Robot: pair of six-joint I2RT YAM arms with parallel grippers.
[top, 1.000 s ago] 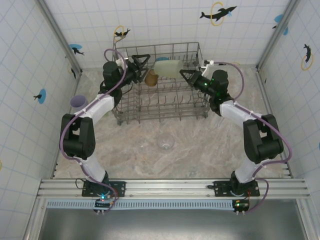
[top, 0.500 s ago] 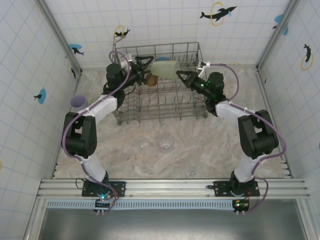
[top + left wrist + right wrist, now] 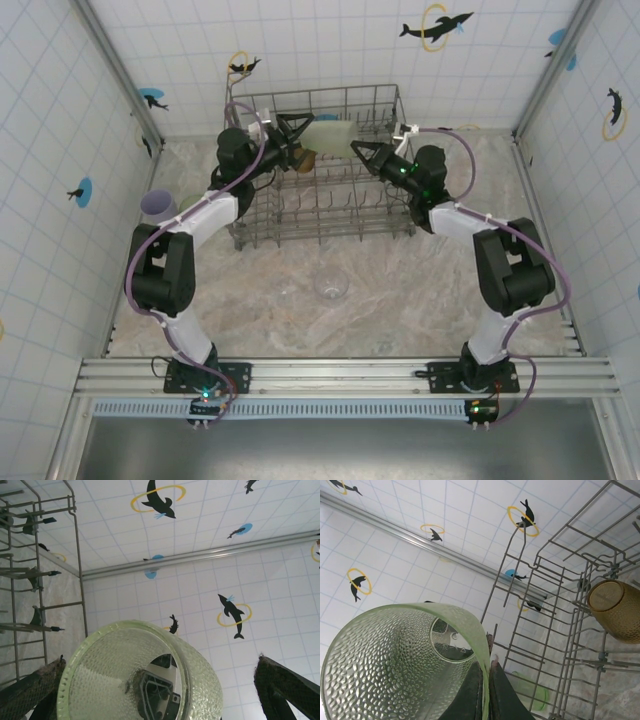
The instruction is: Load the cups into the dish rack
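- The pale green cup (image 3: pixel 328 133) hangs on its side above the far end of the dish rack (image 3: pixel 330 237), not yet set among the tines.
- The right gripper (image 3: pixel 358 148) stays pinched shut on its rim and has carried it slightly leftward.
- The left gripper (image 3: pixel 298 128), jaws spread wide, has closed in. Its fingers now flank the cup's base without clamping, so this is probably a handover.
- An amber cup (image 3: pixel 303 157) already lies in the rack, while a clear cup (image 3: pixel 330 286) and a lilac cup (image 3: pixel 157 204) wait outside it.
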